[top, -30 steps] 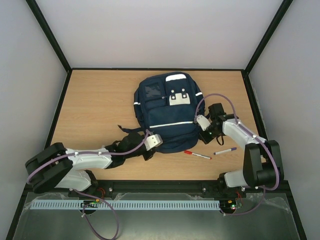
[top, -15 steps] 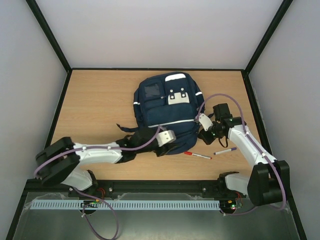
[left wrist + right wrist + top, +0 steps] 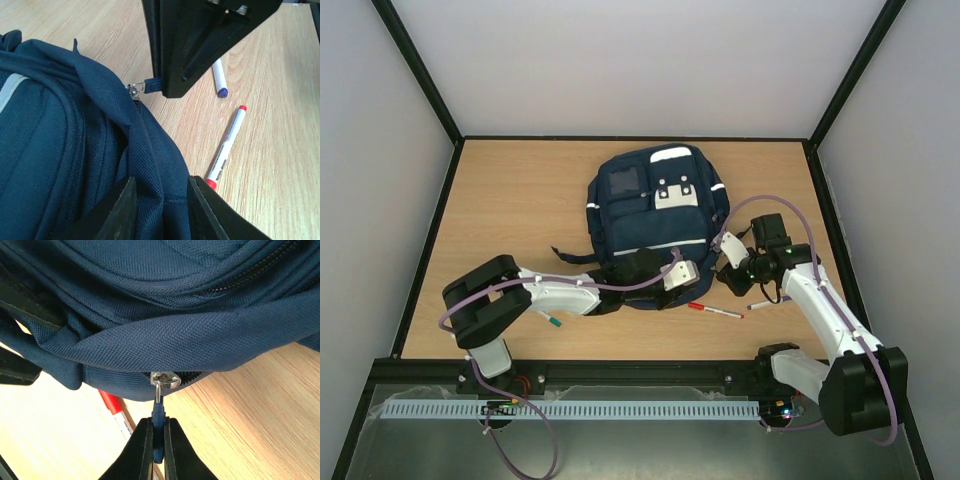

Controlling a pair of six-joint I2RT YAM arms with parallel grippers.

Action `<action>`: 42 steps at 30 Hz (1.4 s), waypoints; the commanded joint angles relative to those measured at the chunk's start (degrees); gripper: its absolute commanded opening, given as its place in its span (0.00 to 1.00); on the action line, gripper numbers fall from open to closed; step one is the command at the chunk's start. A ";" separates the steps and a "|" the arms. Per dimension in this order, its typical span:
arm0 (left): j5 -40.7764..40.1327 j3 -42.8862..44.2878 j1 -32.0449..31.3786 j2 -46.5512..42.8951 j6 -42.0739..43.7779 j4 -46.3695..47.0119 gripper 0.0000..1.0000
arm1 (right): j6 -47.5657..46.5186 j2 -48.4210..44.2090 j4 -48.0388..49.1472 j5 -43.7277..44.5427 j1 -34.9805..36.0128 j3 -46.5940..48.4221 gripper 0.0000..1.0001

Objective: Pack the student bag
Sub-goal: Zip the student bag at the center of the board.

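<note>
The student bag, navy with white stripes, lies flat in the middle of the table. My left gripper is at its near edge. In the left wrist view a fold of the bag's fabric fills the gap between the fingers, which press on it from both sides. My right gripper is at the bag's near right corner, shut on the blue zipper pull that hangs from a metal ring. That same pull shows in the left wrist view under the right gripper's black fingers.
A red-capped pen lies just in front of the bag. A purple-capped pen sits under the right forearm. A green-capped pen lies beside the left arm. Dark straps trail left of the bag. Black frame rails border the table.
My left gripper moved right along the bag's near edge, opened and closed in on a fabric fold. The right arm swung outward, still holding the zipper pull. The green-capped pen came into view.
</note>
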 commanded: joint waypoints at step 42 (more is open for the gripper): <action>-4.11 -6.83 -0.42 -7.95 -0.95 -2.83 0.02 | 8.75 25.47 16.32 8.19 -4.60 6.04 0.01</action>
